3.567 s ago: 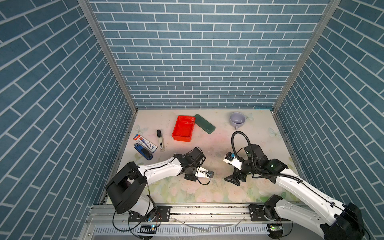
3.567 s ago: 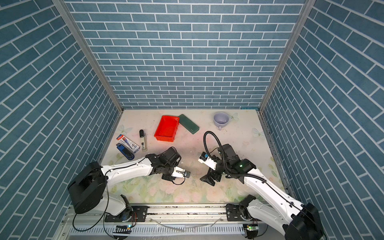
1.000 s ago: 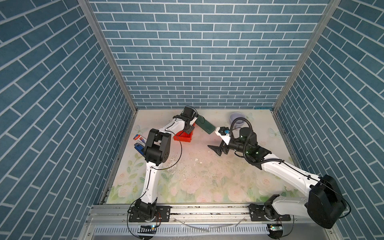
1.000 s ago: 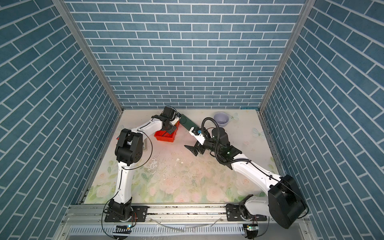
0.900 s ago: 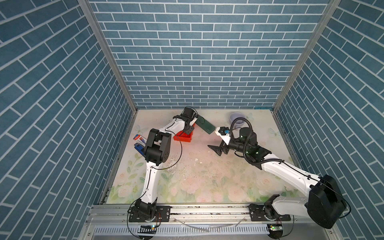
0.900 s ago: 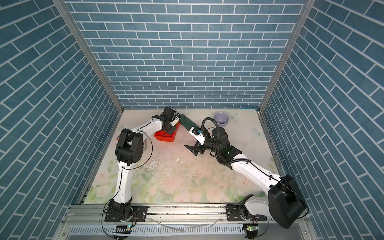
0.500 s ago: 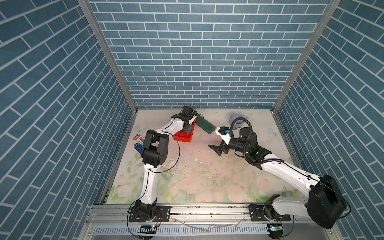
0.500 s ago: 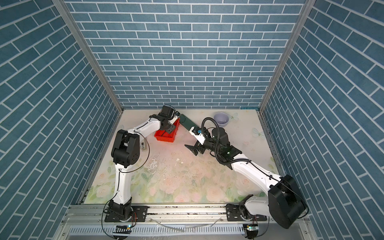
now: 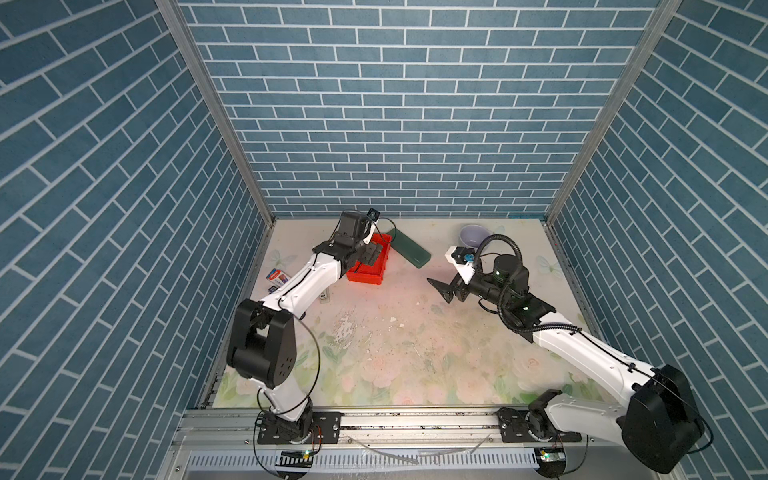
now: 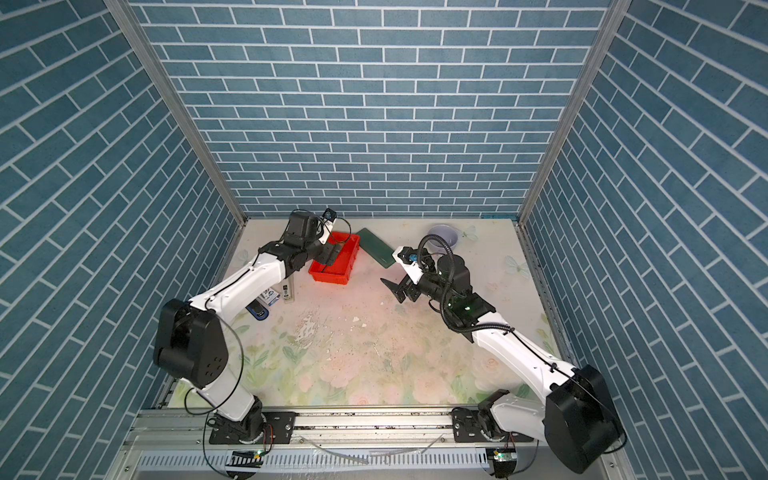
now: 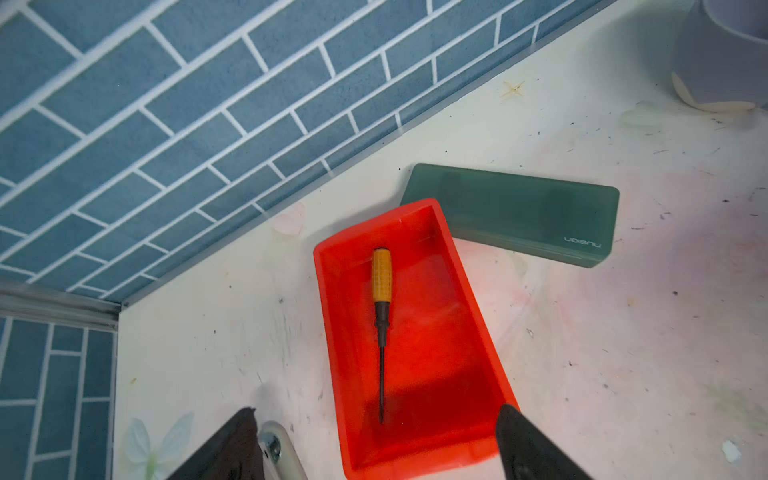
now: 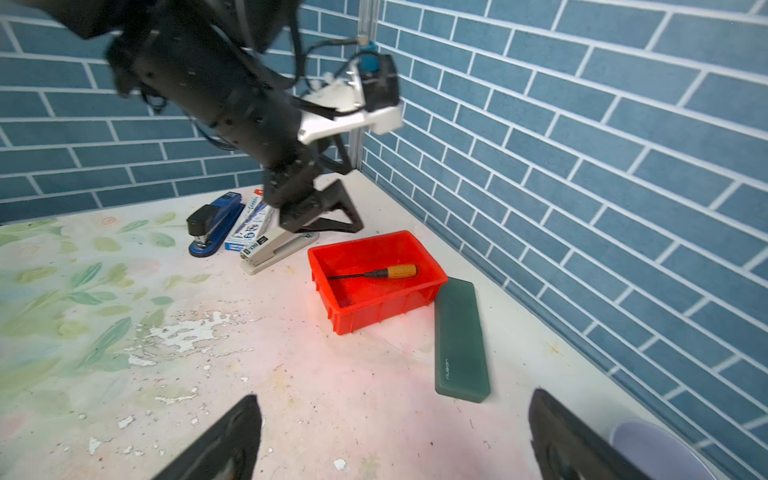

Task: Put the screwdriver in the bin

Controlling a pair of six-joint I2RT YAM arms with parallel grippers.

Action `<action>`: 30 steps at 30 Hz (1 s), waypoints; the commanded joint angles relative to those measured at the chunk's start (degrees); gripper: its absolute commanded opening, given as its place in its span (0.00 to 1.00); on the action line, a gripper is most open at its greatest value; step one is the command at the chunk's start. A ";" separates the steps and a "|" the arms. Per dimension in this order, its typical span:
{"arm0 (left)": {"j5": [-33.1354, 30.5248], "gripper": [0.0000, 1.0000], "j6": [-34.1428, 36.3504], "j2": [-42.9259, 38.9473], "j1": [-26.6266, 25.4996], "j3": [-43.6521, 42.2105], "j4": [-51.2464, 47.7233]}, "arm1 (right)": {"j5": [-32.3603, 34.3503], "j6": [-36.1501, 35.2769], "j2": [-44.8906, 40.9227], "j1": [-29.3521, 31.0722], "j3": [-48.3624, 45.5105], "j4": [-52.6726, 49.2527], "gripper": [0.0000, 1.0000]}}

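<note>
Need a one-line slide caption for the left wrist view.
Screwdriver lies flat in the red bin, free of the open left gripper; green case beside the bin.

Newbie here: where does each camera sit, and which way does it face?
Top views: above the front rail, looking down toward the back wall; left arm and right arm show whole.
Left wrist: on the left arm, looking down into the bin at the screwdriver; open left end effector tips show.
Right wrist: on the right arm, looking across the table at bin and left arm; right end effector tips show.
Shared: both wrist views show the screwdriver in the bin.
</note>
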 commanded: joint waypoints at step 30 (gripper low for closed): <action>-15.53 1.00 -5.14 -19.65 8.69 -50.99 47.81 | 28.34 12.35 8.81 -28.97 -26.20 31.36 0.99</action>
